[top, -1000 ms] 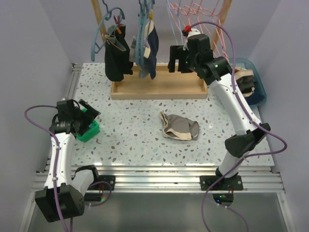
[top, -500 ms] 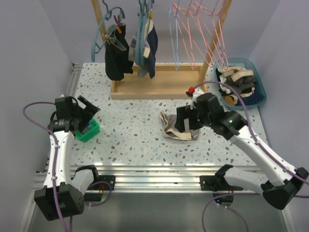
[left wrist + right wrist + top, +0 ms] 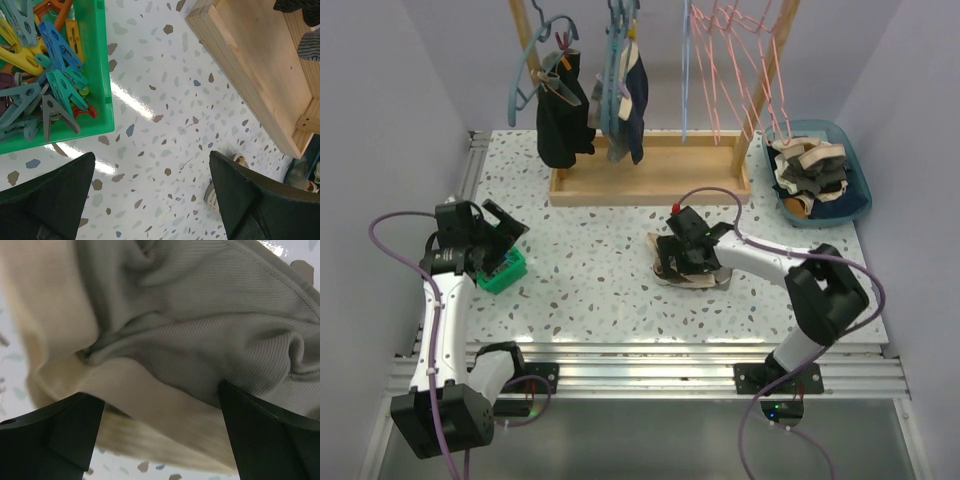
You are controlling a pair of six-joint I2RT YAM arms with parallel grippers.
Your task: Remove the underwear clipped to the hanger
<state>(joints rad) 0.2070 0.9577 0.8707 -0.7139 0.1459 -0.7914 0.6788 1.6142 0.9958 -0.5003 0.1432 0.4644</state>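
A grey and beige underwear [image 3: 705,270] lies crumpled on the table's middle. My right gripper [image 3: 680,250] is down on its left part, open. In the right wrist view the ribbed fabric [image 3: 200,335] fills the frame, and the right gripper [image 3: 162,440] has a finger on either side of it. Dark underwear [image 3: 560,125] hangs clipped to a blue hanger [image 3: 525,75] on the rack, with another dark piece [image 3: 630,100] beside it. My left gripper [image 3: 505,235] stands open above the table at the left, nothing between its fingers [image 3: 45,200].
A green bin [image 3: 510,272] of coloured clothespins [image 3: 45,75] sits by the left gripper. The rack's wooden base [image 3: 650,180] lies at the back, with bare pink hangers [image 3: 735,50] above. A blue tub [image 3: 860,205] of underwear stands at the back right.
The right arm swung down from the pink hangers on the rack to the underwear on the table, and its jaws widened. The left arm barely moved.
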